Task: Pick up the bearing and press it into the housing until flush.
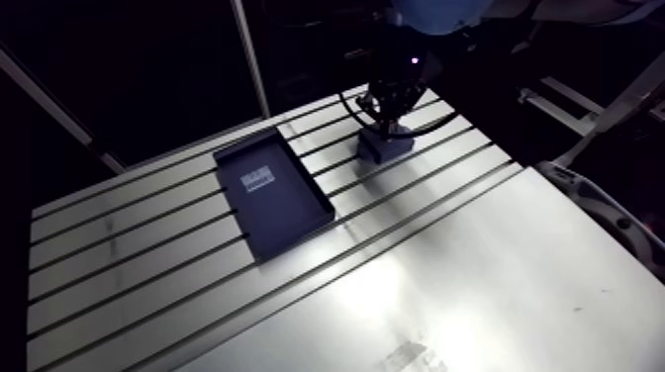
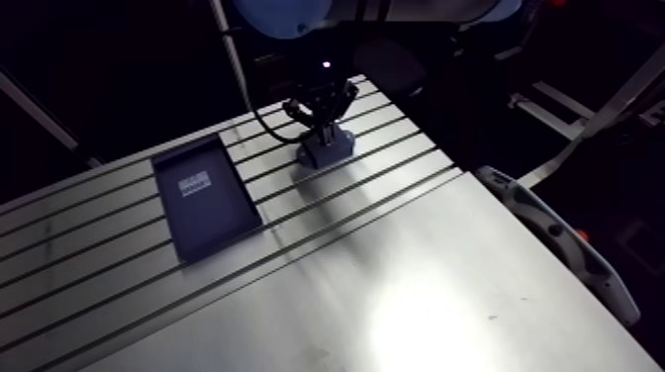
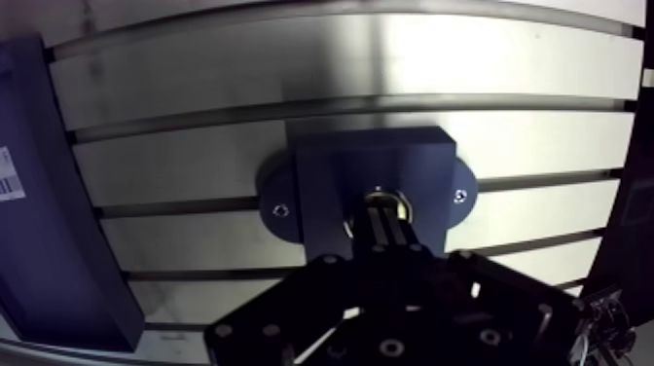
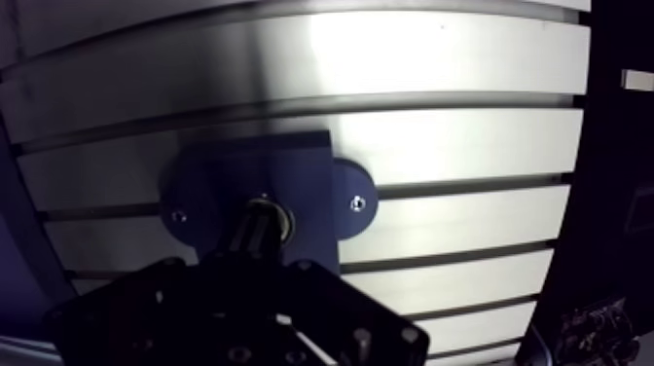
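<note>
The arm view looks down from high up over the whole table [image 1: 475, 287] — tray [image 1: 282, 213] on the left, housing [image 1: 386, 148] far off. The wrist view sits close above the gripper [image 3: 387, 212], looking straight down at that same housing.

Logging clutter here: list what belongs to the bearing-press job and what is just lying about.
Job: dark blue housing block with two round screw ears; silvery ring bearing at its bore; gripper, jaws shut above it.
Lying about: shallow dark blue rectangular tray with a white label, on the slotted aluminium table.
</note>
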Controlling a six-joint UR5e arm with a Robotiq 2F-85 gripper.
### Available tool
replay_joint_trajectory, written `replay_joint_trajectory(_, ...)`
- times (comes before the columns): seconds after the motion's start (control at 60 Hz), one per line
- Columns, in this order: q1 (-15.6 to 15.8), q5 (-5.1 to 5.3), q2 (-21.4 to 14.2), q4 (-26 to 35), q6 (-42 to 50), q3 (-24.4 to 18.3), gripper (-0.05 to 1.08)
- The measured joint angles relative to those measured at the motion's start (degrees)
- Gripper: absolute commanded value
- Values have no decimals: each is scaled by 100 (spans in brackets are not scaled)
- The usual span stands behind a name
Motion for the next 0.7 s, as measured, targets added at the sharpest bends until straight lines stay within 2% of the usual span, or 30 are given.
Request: replay_joint_trajectory(0.7,6,0,-111,62,-5,-13,93)
